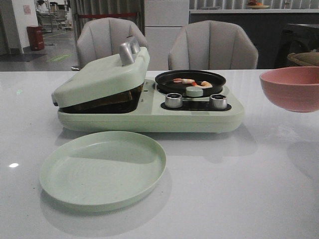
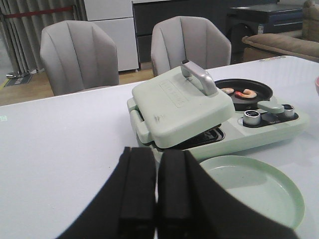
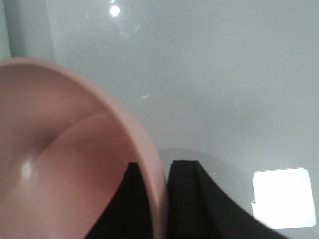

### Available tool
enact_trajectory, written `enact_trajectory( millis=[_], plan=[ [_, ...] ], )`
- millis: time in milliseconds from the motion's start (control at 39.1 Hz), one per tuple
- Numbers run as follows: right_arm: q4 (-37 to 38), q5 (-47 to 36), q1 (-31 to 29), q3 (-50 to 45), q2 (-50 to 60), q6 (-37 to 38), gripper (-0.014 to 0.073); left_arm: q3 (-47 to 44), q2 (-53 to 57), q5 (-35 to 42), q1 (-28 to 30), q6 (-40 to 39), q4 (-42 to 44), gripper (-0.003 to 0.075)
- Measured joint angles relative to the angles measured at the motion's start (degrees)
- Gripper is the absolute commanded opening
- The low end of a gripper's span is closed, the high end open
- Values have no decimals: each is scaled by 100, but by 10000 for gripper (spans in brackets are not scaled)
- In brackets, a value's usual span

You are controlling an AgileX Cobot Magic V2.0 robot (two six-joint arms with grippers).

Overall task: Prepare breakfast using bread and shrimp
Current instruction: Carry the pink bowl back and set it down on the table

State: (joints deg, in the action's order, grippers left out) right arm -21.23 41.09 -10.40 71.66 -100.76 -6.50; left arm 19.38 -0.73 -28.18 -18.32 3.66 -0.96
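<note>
The shrimp [image 1: 193, 82], a few pinkish-orange curled pieces, lie in the black round pan [image 1: 167, 83] of a pale green breakfast maker [image 1: 149, 119]; they also show in the left wrist view [image 2: 240, 92]. The bread is mostly hidden under the maker's tilted lid [image 1: 102, 77]; only a brown edge [image 1: 107, 99] shows in the gap. My right gripper [image 3: 157, 169] is shut on the rim of a pink bowl [image 3: 65, 159], one finger inside and one outside. The bowl [image 1: 291, 88] hangs above the table at the right. My left gripper [image 2: 155, 152] is shut and empty, back from the maker's left side.
An empty pale green plate [image 1: 102, 169] lies in front of the maker. Two silver knobs [image 1: 173, 100] and a pale green round knob [image 1: 194, 91] sit on its right half. The lid has a silver handle [image 1: 128, 51]. Two grey chairs [image 1: 212, 46] stand behind the table.
</note>
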Motion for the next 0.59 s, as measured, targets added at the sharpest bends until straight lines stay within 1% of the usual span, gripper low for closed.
enact_trajectory(
  millis=[358, 435, 486, 588],
  plan=[
    [-10, -146, 47, 0, -475, -110, 150, 0, 0, 0, 0, 0, 0, 114],
    [-10, -181, 47, 0, -586, -125, 189, 0, 0, 0, 0, 0, 0, 114],
    [-10, -210, 58, 0, -651, -161, 232, 0, 0, 0, 0, 0, 0, 114],
    [-10, -265, 138, 0, -704, -271, 343, 0, 0, 0, 0, 0, 0, 114]
  ],
)
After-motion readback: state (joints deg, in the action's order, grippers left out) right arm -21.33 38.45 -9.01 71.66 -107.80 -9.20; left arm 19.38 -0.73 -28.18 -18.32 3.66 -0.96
